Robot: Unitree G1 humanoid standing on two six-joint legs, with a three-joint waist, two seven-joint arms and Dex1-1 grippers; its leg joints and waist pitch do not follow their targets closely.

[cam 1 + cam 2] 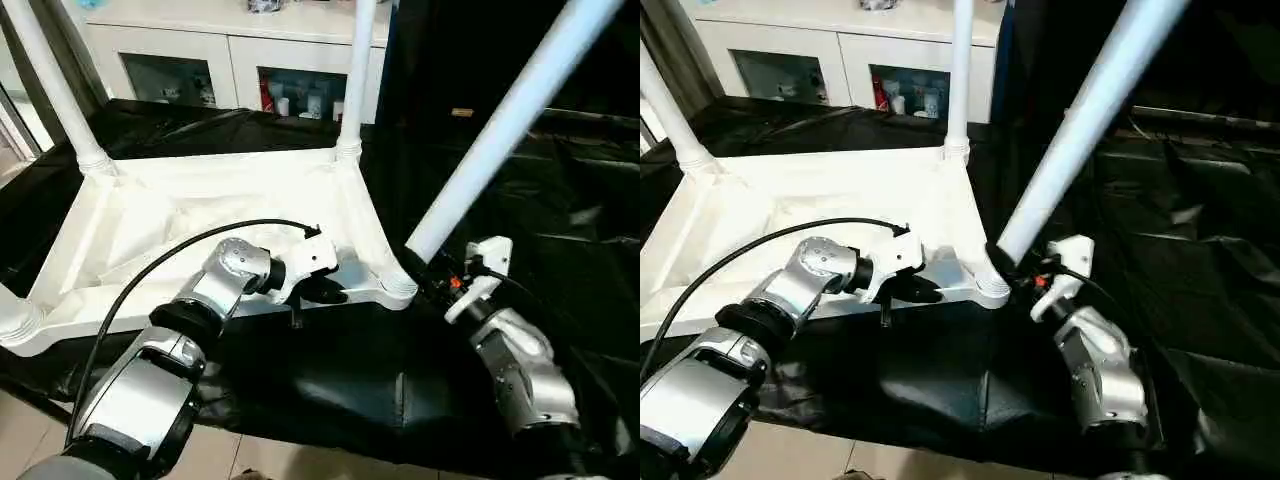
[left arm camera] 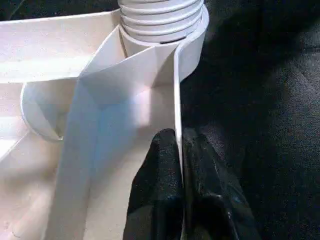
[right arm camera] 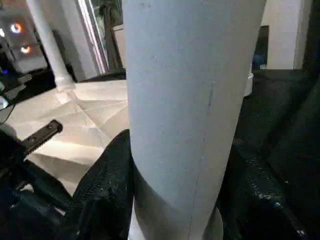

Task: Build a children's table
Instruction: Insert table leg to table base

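The tabletop [image 1: 200, 225] lies upside down on the black-covered bench [image 1: 330, 370]. Its near rim is pinched by the left end effector [image 2: 179, 150] beside the corner socket [image 1: 398, 285]. A tilted leg [image 1: 500, 125], just beside that socket, is clamped by the right end effector [image 3: 175, 200].

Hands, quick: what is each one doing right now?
Left hand: closed on the tabletop rim, near the empty corner socket.
Right hand: closed on the loose, tilted leg.
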